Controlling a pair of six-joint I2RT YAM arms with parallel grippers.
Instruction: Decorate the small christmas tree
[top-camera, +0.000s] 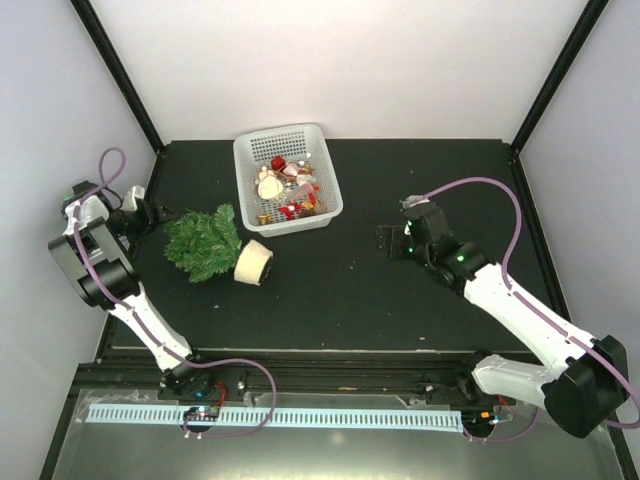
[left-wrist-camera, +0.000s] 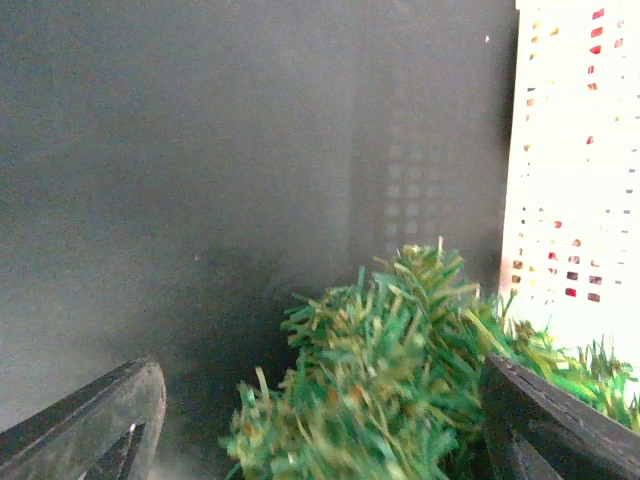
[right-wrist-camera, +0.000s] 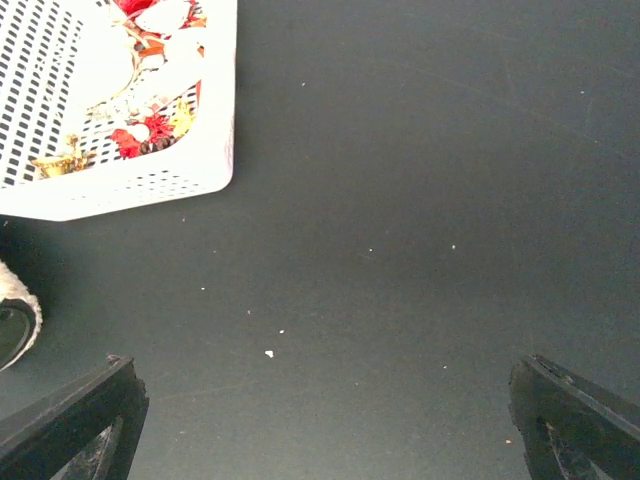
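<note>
left tool (left-wrist-camera: 320, 365) wide, small christmas tree (top-camera: 203, 243) tipped on its side, foliage between the jaws | right tool (right-wrist-camera: 320, 375) wide too, over tabletop (right-wrist-camera: 430, 200), basket (right-wrist-camera: 150, 190) ahead-left of it

The matte black table (top-camera: 400, 300) in front of me carries two things. The small christmas tree (top-camera: 205, 243) lies tipped on its side at my left, its whitish pot (top-camera: 254, 263) pointing towards the middle. The white perforated basket (top-camera: 303, 223) stands just behind that pot, and a few pale specks (right-wrist-camera: 268, 353) dot the bare surface.
</note>
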